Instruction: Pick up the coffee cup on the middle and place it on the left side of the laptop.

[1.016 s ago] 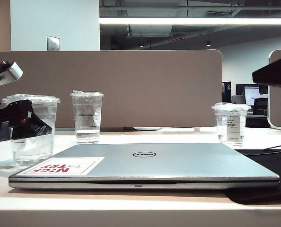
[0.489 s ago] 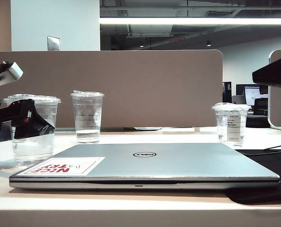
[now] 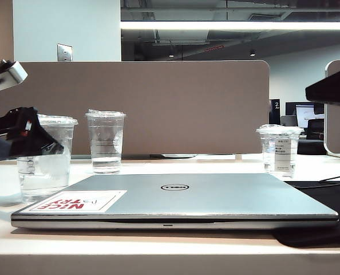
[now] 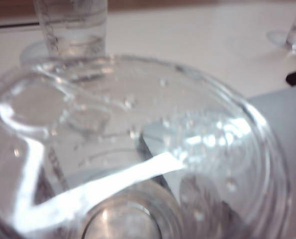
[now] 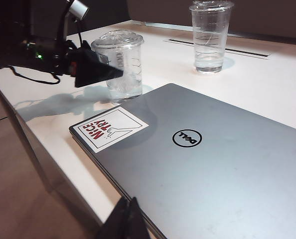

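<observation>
The coffee cup (image 3: 50, 166), clear plastic with a flat lid, stands on the table just left of the silver Dell laptop (image 3: 216, 197), by its "NICE TRY" sticker. My left gripper (image 3: 38, 140) hangs at the cup's upper part, open, with its black near finger (image 5: 94, 72) across the cup's (image 5: 122, 67) side. The left wrist view looks down onto the cup's lid (image 4: 138, 144) from very close and shows no fingers. My right gripper (image 5: 128, 219) is shut and empty, hovering over the front edge of the laptop (image 5: 227, 164).
A taller ringed clear cup (image 3: 105, 140) stands behind the laptop near the brown divider (image 3: 176, 103). A short labelled cup (image 3: 279, 149) stands at the back right. A black mat (image 3: 324, 200) lies under the laptop's right end. The table's front edge (image 3: 158, 246) is close.
My left gripper has stayed near the cup's upper part. The cup has stayed on the table. The right arm has not moved.
</observation>
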Robot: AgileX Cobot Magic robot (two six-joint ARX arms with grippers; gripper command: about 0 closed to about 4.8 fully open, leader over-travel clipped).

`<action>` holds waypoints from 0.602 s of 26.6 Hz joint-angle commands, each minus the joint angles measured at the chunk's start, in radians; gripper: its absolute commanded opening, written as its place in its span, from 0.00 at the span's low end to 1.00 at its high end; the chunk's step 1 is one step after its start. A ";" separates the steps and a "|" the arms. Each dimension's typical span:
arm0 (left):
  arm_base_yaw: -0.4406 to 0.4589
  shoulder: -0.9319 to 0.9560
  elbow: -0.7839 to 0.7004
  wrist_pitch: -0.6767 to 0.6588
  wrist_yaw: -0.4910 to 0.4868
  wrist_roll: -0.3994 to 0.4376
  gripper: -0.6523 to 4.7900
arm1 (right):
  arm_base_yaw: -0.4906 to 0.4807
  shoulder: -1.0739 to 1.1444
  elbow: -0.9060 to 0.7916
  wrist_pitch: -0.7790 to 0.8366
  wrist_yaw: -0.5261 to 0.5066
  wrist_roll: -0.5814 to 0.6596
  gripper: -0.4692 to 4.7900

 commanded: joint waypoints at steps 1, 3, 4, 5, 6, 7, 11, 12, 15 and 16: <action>0.002 -0.058 0.001 -0.145 -0.016 0.052 1.00 | 0.000 0.001 -0.003 0.019 0.000 -0.001 0.08; 0.002 -0.104 0.001 -0.200 -0.015 0.060 1.00 | 0.000 0.001 -0.003 0.019 0.000 -0.001 0.08; 0.002 -0.126 0.001 -0.222 -0.016 0.060 1.00 | 0.000 0.001 -0.003 0.019 0.000 -0.001 0.08; 0.002 -0.151 0.001 -0.244 -0.016 0.061 1.00 | 0.000 0.001 -0.003 0.019 0.000 -0.001 0.08; 0.002 -0.182 0.001 -0.269 -0.019 0.062 1.00 | 0.000 0.001 -0.003 0.019 0.000 0.000 0.08; 0.002 -0.207 0.001 -0.290 -0.022 0.062 1.00 | 0.000 0.001 -0.003 0.019 0.000 -0.001 0.08; 0.008 -0.329 0.001 -0.426 -0.082 0.064 1.00 | 0.000 0.001 -0.003 0.019 0.000 -0.001 0.08; 0.012 -0.368 0.001 -0.480 -0.096 0.069 1.00 | 0.000 0.001 -0.003 0.019 0.000 0.000 0.08; 0.024 -0.511 0.001 -0.646 -0.121 0.089 1.00 | 0.000 0.000 -0.003 0.019 0.000 -0.001 0.08; 0.024 -0.589 0.001 -0.708 -0.135 0.093 1.00 | 0.000 0.000 -0.003 0.019 0.000 -0.001 0.08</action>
